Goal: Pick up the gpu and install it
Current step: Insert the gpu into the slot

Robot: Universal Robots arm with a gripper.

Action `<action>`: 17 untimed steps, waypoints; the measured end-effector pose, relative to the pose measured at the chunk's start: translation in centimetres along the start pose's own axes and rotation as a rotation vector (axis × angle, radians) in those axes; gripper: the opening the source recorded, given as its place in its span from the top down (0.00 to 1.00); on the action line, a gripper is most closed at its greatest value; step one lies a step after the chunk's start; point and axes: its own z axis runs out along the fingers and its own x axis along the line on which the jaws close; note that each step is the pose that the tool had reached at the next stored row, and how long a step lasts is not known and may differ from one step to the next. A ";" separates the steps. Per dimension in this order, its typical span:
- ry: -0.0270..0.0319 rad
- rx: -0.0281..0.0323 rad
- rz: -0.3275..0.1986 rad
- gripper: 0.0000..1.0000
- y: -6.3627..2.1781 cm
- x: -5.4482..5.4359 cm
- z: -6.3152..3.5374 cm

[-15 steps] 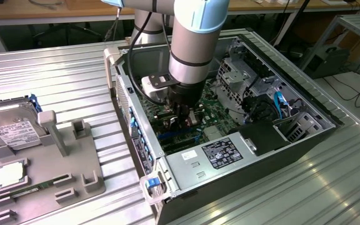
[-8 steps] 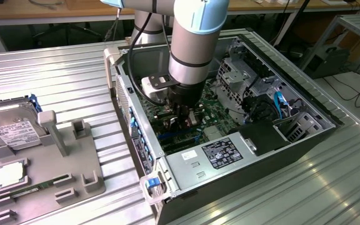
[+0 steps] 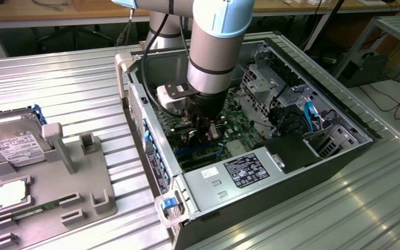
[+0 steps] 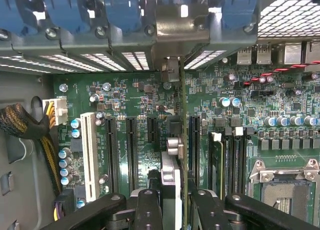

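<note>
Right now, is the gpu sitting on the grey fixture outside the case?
No, the end effector holds the gpu edge-on over the motherboard.

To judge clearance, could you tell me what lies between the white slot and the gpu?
Black expansion slots on the motherboard, in the wrist view.

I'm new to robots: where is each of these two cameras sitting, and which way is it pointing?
Exterior view: off the arm, high up, looking down on the open computer case on the metal table; the arm and its pincer reach inside.
Wrist view: on the wrist, looking down past the pincer's fingers, shut on the gpu, at the motherboard.
Shared: the motherboard and the pincer.
</note>
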 end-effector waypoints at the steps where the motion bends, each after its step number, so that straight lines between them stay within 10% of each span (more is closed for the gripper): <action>1: 0.0000 0.0001 0.000 0.72 0.00 0.0 0.00; 17: -0.0002 -0.0003 -0.003 0.72 0.02 -0.1 0.18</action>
